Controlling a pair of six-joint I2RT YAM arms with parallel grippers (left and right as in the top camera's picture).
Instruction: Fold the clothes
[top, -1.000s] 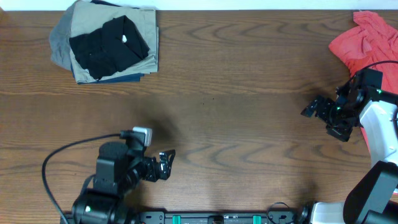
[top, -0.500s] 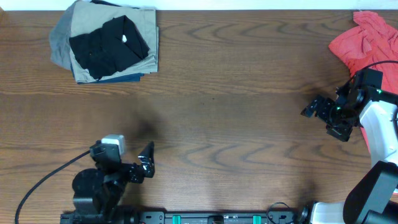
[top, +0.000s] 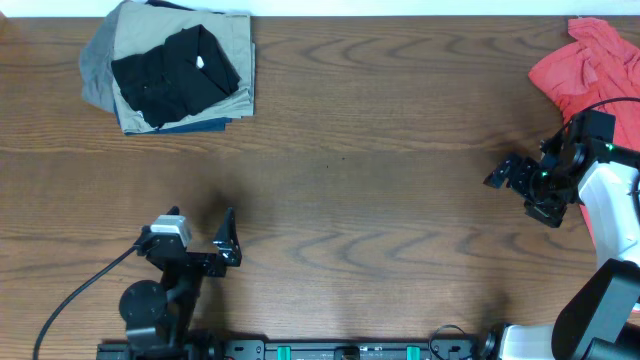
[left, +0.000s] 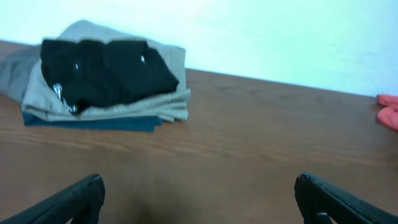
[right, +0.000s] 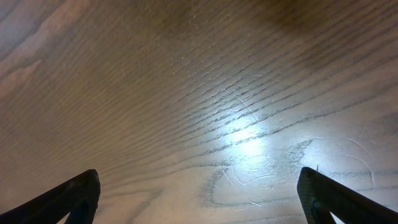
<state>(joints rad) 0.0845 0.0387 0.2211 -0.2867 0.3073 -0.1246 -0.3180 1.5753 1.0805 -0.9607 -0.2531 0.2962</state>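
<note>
One black shirt (top: 175, 78) lies folded atop a three-garment pile (top: 242, 70) at the table (top: 380, 180)'s far-left corner.
The left gripper (left: 199, 190) and right gripper (right: 199, 183) both gape wide; one coral-red shirt (top: 590, 70) sits crumpled at the far-right corner.

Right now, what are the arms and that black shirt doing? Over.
Left fingers open, empty; right fingers open, empty. Black shirt lies folded atop the garment stack, far left. Nothing blocks it.
</note>
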